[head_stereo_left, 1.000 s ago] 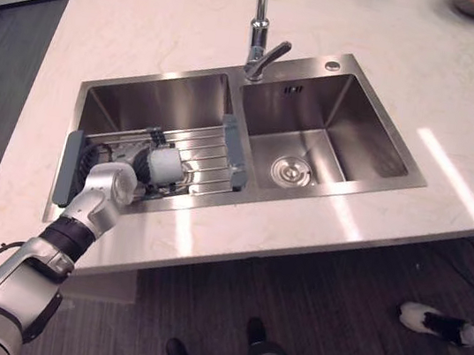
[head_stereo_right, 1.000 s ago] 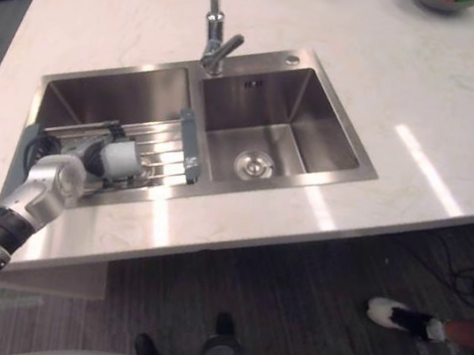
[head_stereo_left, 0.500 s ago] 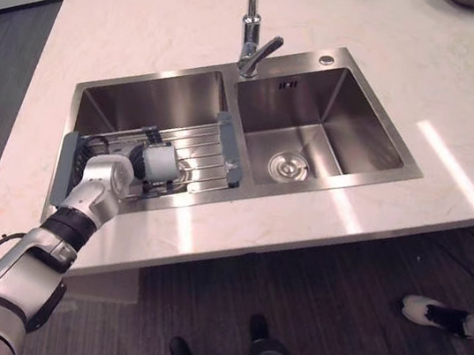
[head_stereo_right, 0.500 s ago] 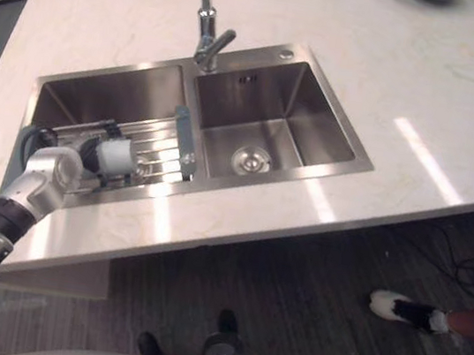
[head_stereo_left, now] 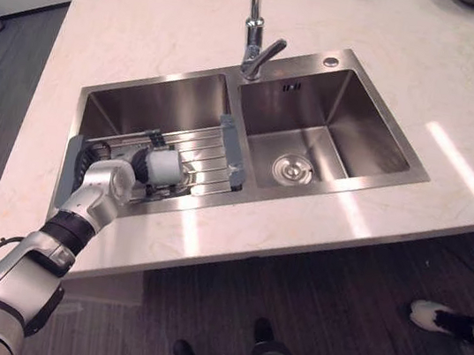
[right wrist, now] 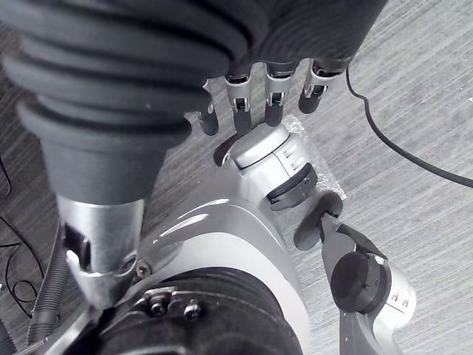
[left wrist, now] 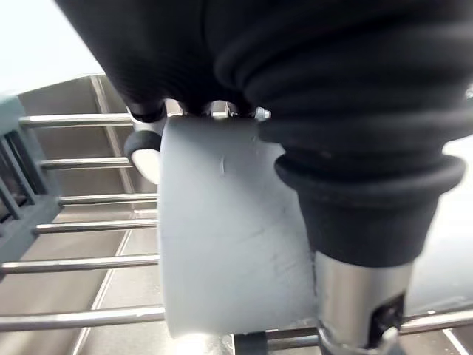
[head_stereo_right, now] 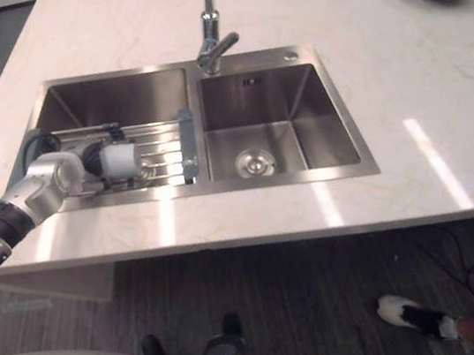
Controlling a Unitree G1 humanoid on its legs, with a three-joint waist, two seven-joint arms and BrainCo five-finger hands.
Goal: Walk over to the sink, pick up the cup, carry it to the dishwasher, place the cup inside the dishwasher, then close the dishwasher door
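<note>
1. The cup (head_stereo_left: 164, 168) is white and cylindrical, with a plain smooth wall. It lies on its side on the wire rack (head_stereo_left: 203, 156), which goes across the left basin of the sink (head_stereo_left: 376, 143).
2. The left hand (head_stereo_left: 110, 181) is curled around the cup, fingers on one side and thumb on the other.
3. The sink is of stainless steel, with two basins, set into a pale countertop (head_stereo_left: 152, 31).

A sink (head_stereo_left: 376, 145) sits in the counter (head_stereo_left: 153, 22), faucet (head_stereo_left: 255, 46) behind its divider. A rack (head_stereo_left: 206, 148) spans the left basin's front; the cup (head_stereo_left: 164, 167) lies on it within the left robot hand (head_stereo_left: 108, 181); a drain (head_stereo_left: 292, 169) sits in the right basin
</note>
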